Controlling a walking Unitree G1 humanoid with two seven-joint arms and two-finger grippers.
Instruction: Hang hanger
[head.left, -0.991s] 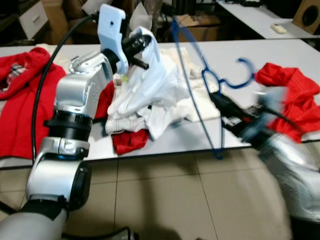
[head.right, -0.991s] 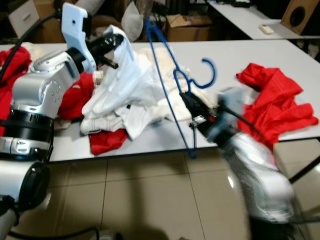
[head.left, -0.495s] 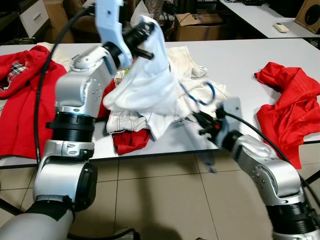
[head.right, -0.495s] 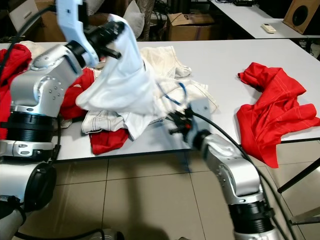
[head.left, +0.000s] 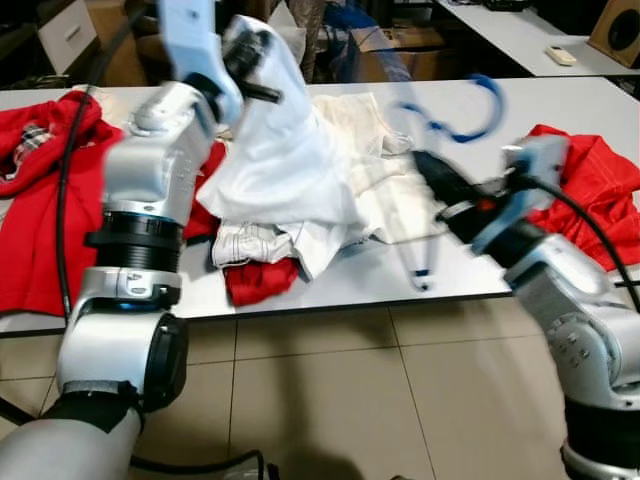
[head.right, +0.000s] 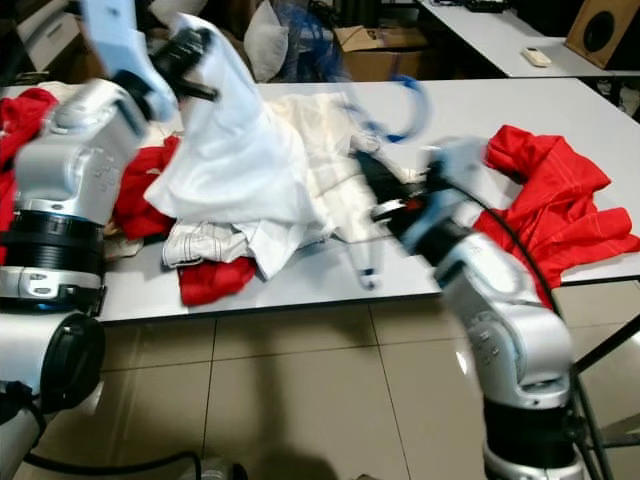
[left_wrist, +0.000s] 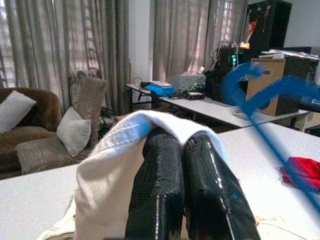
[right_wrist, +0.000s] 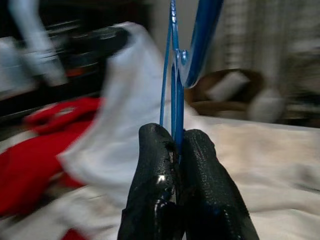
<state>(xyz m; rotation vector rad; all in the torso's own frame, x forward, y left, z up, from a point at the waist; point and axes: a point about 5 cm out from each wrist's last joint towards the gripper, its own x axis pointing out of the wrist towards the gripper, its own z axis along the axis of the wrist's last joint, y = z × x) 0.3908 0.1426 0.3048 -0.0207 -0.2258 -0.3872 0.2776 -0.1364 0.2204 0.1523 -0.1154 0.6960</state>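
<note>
Your right gripper (right_wrist: 176, 145), fingers pinched on the blue hanger (head.left: 470, 105), sits just right of the white garment (head.left: 285, 165) your left gripper (left_wrist: 182, 150) clamps aloft, hanger hook pointing right.

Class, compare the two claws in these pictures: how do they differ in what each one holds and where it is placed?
The left claw is clamped on a white garment, lifted high over the table; the right claw pinches a thin blue hanger, lower, near the table's front edge. The left claw's load is soft, draping cloth; the right claw's is rigid wire. Both are shut on their loads.
</note>
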